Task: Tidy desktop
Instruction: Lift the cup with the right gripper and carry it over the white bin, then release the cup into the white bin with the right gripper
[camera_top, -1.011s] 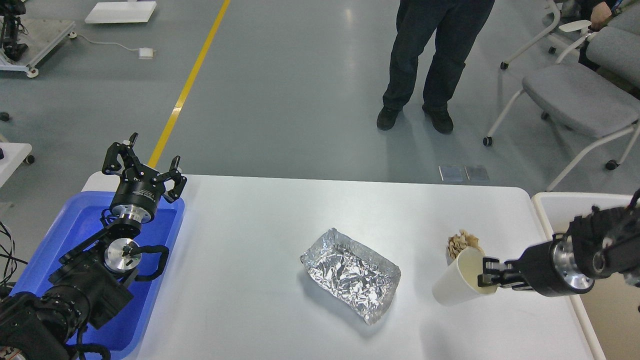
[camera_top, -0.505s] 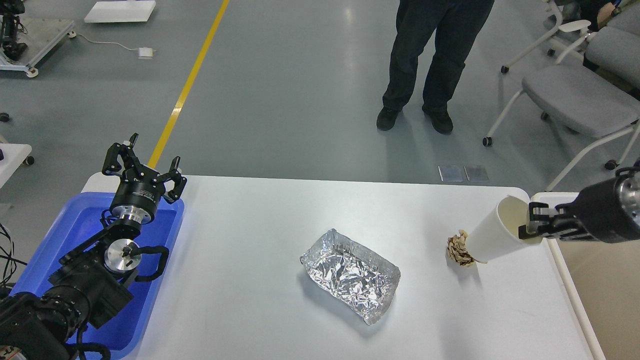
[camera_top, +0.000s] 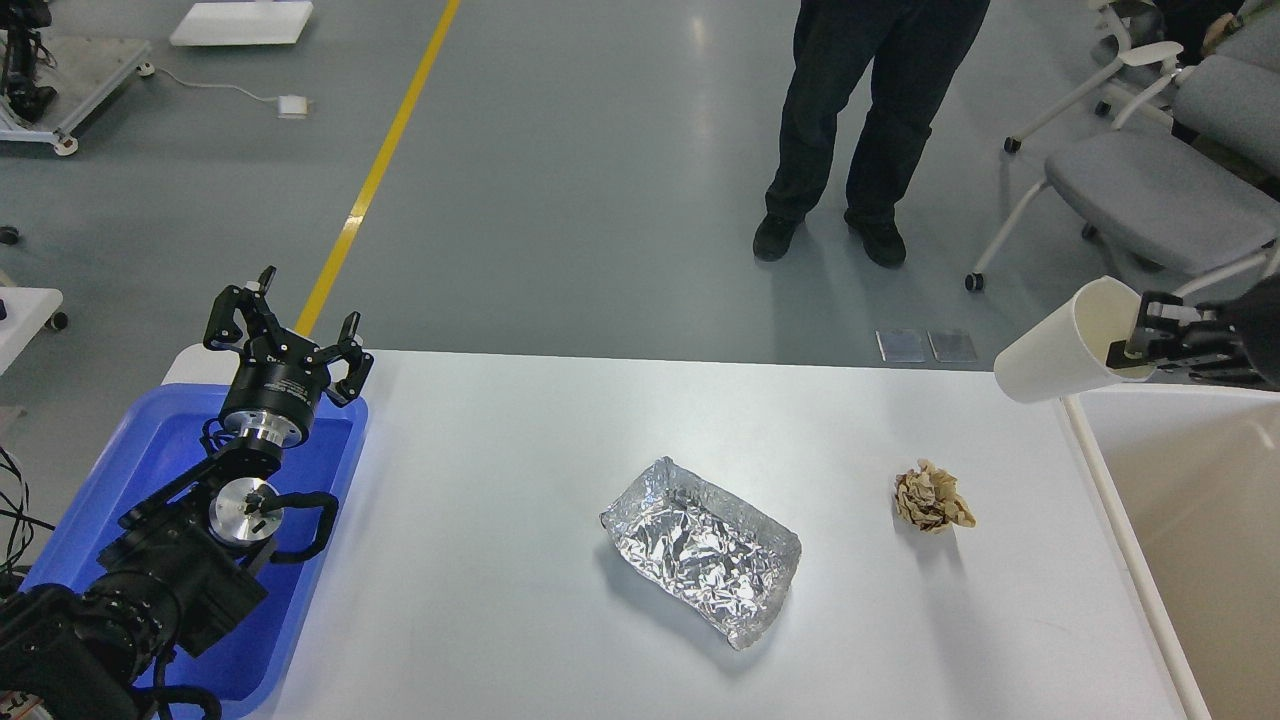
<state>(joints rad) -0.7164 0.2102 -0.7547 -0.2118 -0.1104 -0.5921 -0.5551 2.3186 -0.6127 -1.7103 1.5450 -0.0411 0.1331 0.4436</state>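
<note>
The white desktop (camera_top: 520, 450) carries a crumpled foil tray (camera_top: 700, 550) in the middle and a crumpled brown paper ball (camera_top: 930, 498) to its right. My right gripper (camera_top: 1135, 343) is shut on the rim of a white paper cup (camera_top: 1055, 345), held tilted in the air over the desktop's far right corner, beside the off-white bin (camera_top: 1180, 500). My left gripper (camera_top: 285, 325) is open and empty, raised above the far end of the blue tray (camera_top: 150, 460).
A person (camera_top: 860, 120) stands on the floor beyond the desktop. Grey chairs (camera_top: 1150, 190) stand at the back right. A yellow floor line (camera_top: 380, 170) runs at the back left.
My right gripper has lifted the white cup from beside the paper ball up and to the right, to the bin's far corner. The paper ball now shows fully. The left arm has not moved.
</note>
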